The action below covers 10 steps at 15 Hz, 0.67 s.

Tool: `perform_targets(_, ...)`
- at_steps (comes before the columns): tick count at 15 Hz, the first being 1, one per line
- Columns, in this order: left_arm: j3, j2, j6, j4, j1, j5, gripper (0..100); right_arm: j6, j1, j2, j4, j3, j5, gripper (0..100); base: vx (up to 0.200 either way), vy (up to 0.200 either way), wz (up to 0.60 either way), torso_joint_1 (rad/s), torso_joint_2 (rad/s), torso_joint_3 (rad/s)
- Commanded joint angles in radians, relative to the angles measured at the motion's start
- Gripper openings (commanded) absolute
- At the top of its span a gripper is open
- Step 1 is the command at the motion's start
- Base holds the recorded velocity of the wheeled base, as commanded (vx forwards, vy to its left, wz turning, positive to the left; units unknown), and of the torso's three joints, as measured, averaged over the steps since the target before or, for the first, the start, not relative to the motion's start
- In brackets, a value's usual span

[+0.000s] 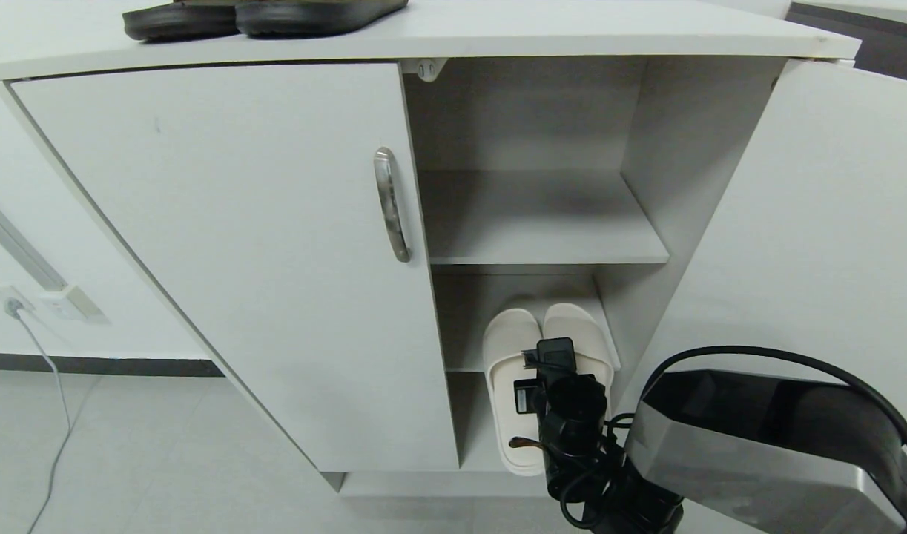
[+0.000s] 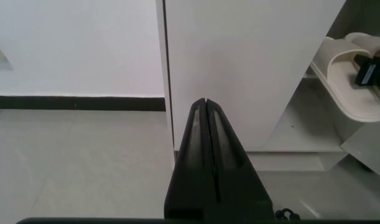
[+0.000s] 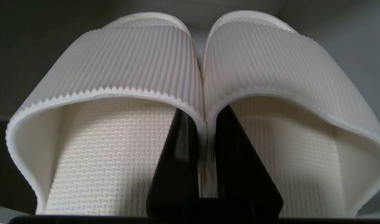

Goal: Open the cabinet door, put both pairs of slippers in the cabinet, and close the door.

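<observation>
The white cabinet (image 1: 542,33) stands ahead of both grippers. Its right door (image 1: 816,222) is swung open beside the right gripper (image 3: 204,134), and its left door (image 1: 223,252) is closed in front of the left gripper (image 2: 206,109). 2 dark slippers (image 1: 268,15) lie on the cabinet top, high above both grippers. The right gripper's 2 fingers pinch the touching inner edges of the 2 white slippers (image 1: 509,348), whose toes reach in over a lower shelf. The left gripper's fingers are pressed together, holding nothing.

dark slippers (image 1: 290,16) cropped, white slippers (image 1: 509,345) partly hidden
</observation>
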Motion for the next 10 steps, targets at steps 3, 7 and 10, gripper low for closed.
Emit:
perform_targets(3,0.0,0.001,-0.003,0.001,0.001,0.003,0,0.006,-0.039,0.003,0.08,-0.112,0.013,0,0.0,0.0,0.0,0.0,0.0,0.0)
perform_targets(7,0.0,0.001,-0.003,-0.001,0.001,0.003,0,0.061,-0.069,0.007,0.293,-0.274,0.019,0,0.0,0.0,0.0,0.0,0.0,0.0)
perform_targets(10,0.0,0.001,-0.003,0.001,0.001,0.003,0,0.109,-0.083,0.016,0.448,-0.419,0.024,0,0.0,0.0,0.0,0.0,0.0,0.0)
